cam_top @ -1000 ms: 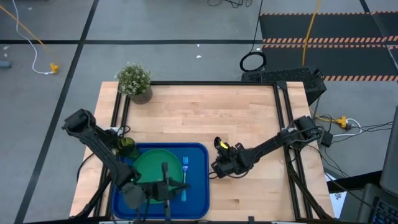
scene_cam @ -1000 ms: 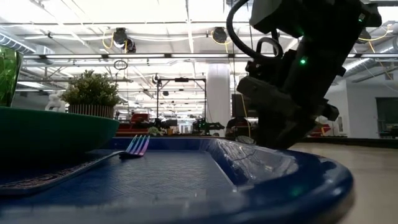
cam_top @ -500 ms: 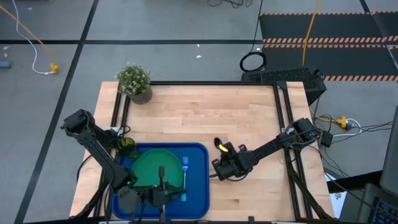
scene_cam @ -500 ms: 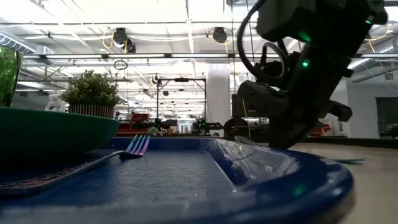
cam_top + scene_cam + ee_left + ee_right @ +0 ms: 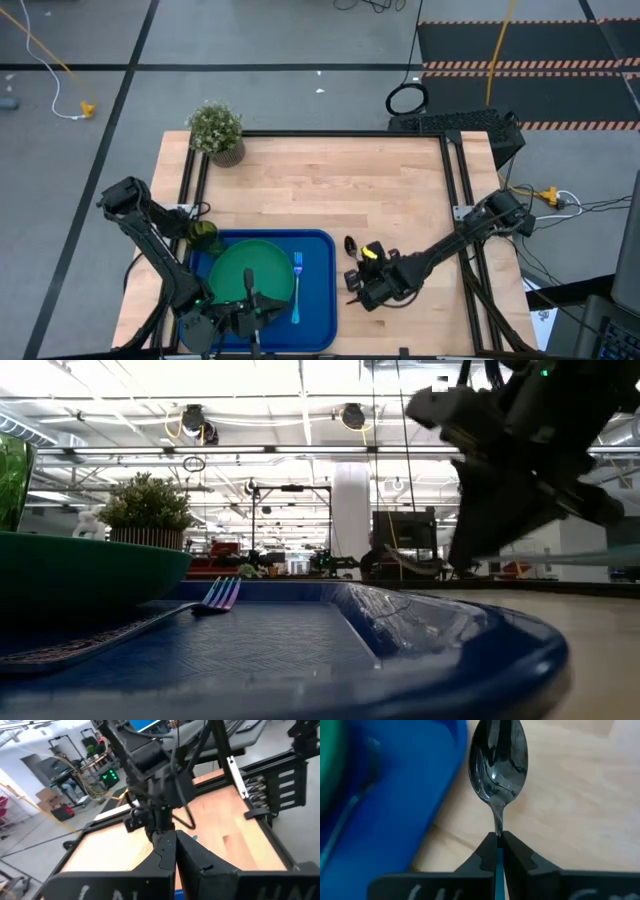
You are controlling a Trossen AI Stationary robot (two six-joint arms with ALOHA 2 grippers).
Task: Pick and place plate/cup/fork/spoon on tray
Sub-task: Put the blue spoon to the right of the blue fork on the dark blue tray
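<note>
The dark-blue tray [image 5: 318, 300] lies at the table's near left and carries the green plate [image 5: 225, 275] and the light-blue fork [image 5: 297, 285]. The olive cup [image 5: 203, 236] stands on the table by the tray's far left corner. Just right of the tray, my right gripper [image 5: 356, 278] is shut on the spoon [image 5: 349, 244], whose silver bowl [image 5: 497, 762] points toward the far edge. Shut and holding nothing, my left gripper [image 5: 248, 285] hovers over the near part of the plate. My right gripper pinches the spoon's light-blue handle [image 5: 498, 845] just behind the neck, between its two fingers. The fingers lie along the spoon, coming from the near right. The spoon sticks straight out of the fingertips, bowl face up, beside the tray's right rim [image 5: 445, 780].
A small potted plant [image 5: 215, 130] stands at the table's far left corner. Bare wood [image 5: 330, 190] spreads across the far half and the right side. Black frame rails [image 5: 455, 180] run along the table's left and right edges.
My right gripper has taken hold of the spoon and moved toward the near edge and upward, and the spoon has gone along with it, bowl still pointing far. My left gripper has drawn back toward the near edge over the tray.
</note>
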